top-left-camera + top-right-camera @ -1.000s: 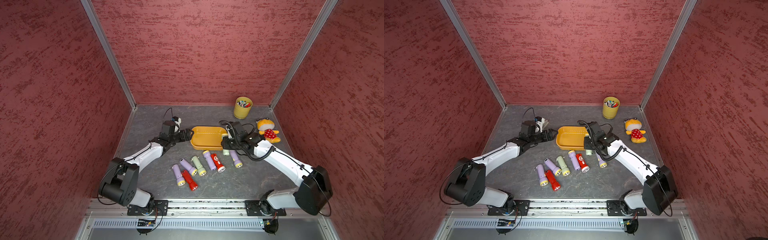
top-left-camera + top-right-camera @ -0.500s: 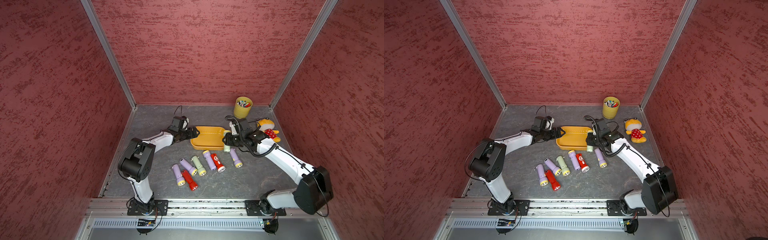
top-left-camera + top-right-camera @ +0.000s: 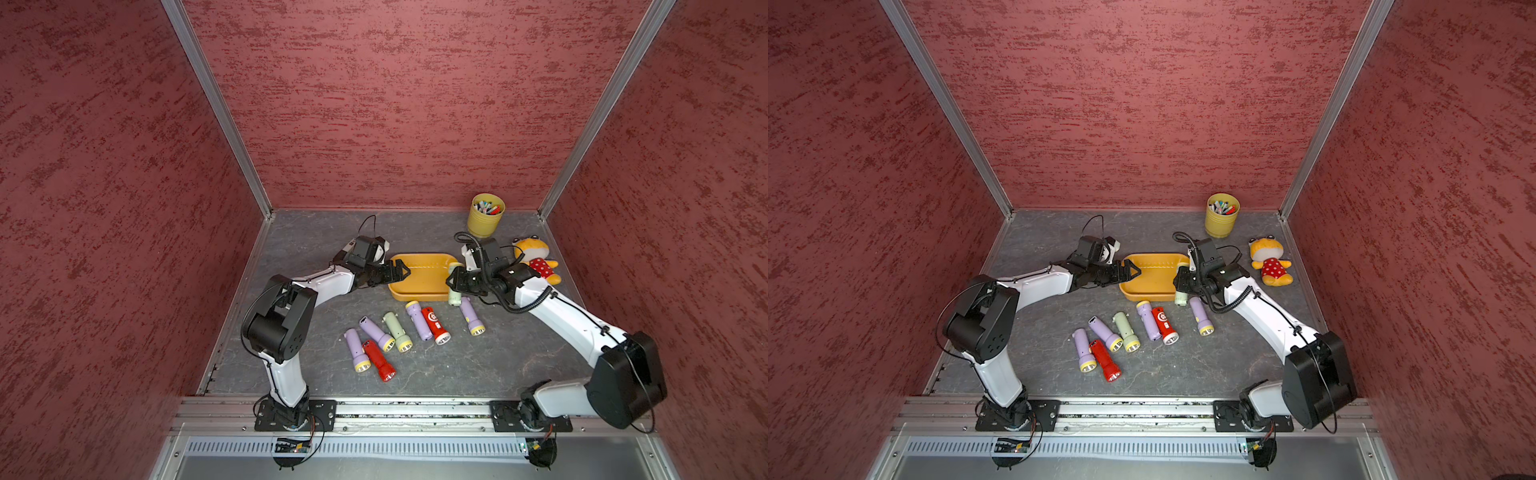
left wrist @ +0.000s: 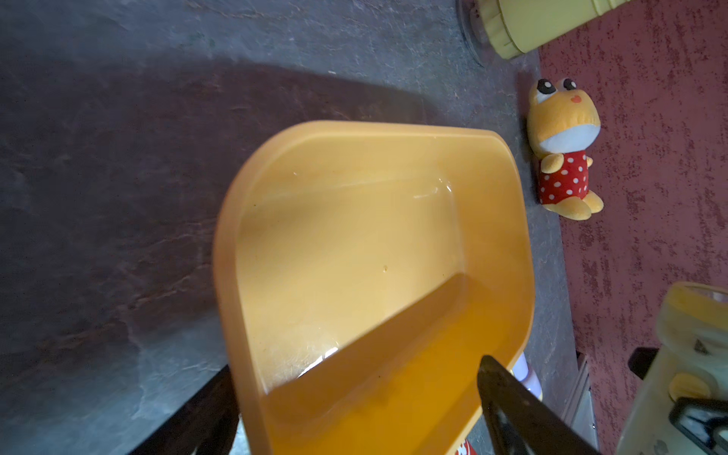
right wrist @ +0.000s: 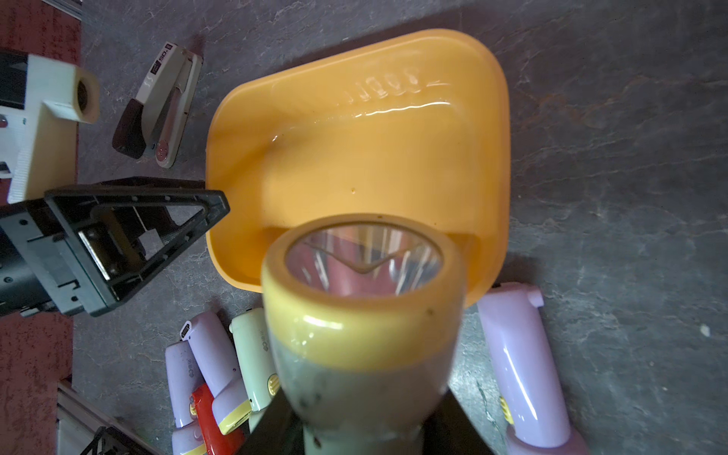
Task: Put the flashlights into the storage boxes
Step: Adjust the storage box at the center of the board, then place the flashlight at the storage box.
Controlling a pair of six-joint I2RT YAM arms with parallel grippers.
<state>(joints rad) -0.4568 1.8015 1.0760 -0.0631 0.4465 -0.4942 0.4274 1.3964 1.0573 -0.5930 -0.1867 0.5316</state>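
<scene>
The right gripper (image 3: 454, 283) is clamped on a pale green flashlight (image 5: 362, 299) at the right-hand end of the orange-yellow tray (image 3: 419, 272). In the right wrist view its yellow-rimmed head sits over the tray's rim, though I cannot tell whether it touches the plastic.

The left gripper (image 3: 1134, 272) stands wide with nothing in it. Its fingers (image 4: 516, 405) straddle the tray's left wall (one outside it, one over the inside).

Seven other flashlights lie on the grey table (image 3: 457, 365) on the robot's side of the tray:
- a lilac flashlight (image 3: 471, 316) just beside the held one
- an emblem-marked red flashlight (image 3: 434, 324) side by side with a lilac neighbour (image 3: 417, 319)
- a green flashlight (image 3: 397, 331), a lilac pair (image 3: 376, 332) and a plain red flashlight (image 3: 379, 360) in a loose cluster

A stapler (image 5: 161, 106), a yellow cup of pens (image 3: 485, 220) and a plush toy (image 3: 536, 262) lie further back.
</scene>
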